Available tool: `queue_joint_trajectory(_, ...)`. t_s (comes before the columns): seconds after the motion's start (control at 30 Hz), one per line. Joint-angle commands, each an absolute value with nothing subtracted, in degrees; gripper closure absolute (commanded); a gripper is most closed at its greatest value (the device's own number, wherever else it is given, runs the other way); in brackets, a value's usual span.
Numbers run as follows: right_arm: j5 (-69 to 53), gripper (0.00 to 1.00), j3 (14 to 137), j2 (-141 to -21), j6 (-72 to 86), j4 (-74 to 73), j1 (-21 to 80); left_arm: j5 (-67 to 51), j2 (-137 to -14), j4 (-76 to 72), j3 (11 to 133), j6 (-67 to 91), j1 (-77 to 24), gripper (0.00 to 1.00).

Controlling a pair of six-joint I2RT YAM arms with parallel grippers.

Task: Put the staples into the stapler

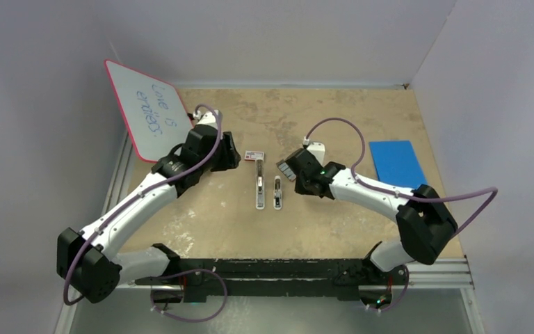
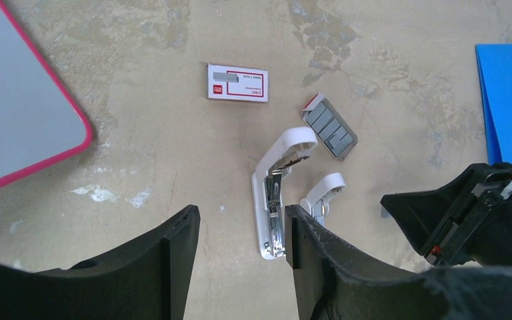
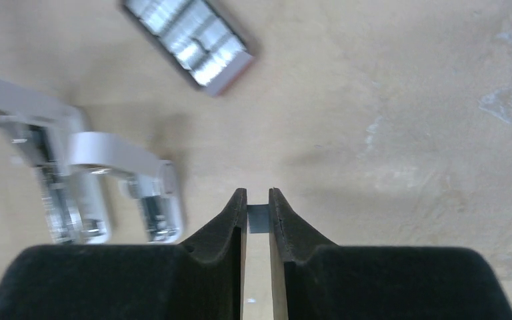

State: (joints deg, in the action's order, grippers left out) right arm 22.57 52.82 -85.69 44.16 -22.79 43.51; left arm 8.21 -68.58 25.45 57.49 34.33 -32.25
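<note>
My right gripper (image 3: 258, 200) is shut on the staples (image 3: 259, 219), a small dark grey strip pinched at its fingertips, held above the table to the right of the staplers. Two white staplers lie open side by side: a longer one (image 2: 271, 200) (image 1: 259, 190) and a shorter one (image 2: 322, 192) (image 1: 277, 193); both show blurred in the right wrist view (image 3: 73, 187). My left gripper (image 2: 240, 223) is open and empty, hovering left of the longer stapler. In the top view the right gripper (image 1: 297, 182) is just right of the shorter stapler.
A red-and-white little box (image 2: 237, 83) (image 1: 254, 156) lies beyond the staplers. A small tray of grey staple blocks (image 2: 330, 127) (image 3: 187, 33) lies right of it. A pink-edged whiteboard (image 1: 149, 115) leans at the far left. A blue sheet (image 1: 396, 162) lies at the right.
</note>
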Motion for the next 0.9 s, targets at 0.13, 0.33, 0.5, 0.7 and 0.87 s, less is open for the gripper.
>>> queue_joint_trajectory(0.13,34.23,0.83,62.88,-84.21,60.01,-24.02,52.65,8.52,-60.21,26.56,55.21,34.61,-31.91,0.50)
queue_joint_trajectory(0.33,39.43,0.83,70.15,-89.29,64.07,-25.78,58.32,7.06,-56.53,26.24,53.26,34.80,-31.87,0.50)
queue_joint_trajectory(0.5,40.55,0.83,74.66,-95.72,66.01,-27.42,61.02,6.61,-53.24,26.35,51.63,35.20,-31.89,0.50)
queue_joint_trajectory(0.7,39.57,0.83,76.13,-100.69,66.58,-26.96,62.33,6.72,-51.65,26.85,51.29,35.44,-31.85,0.50)
queue_joint_trajectory(0.87,38.83,0.84,76.35,-103.15,65.53,-25.90,62.73,11.91,-49.66,28.86,51.90,36.89,-31.90,0.50)
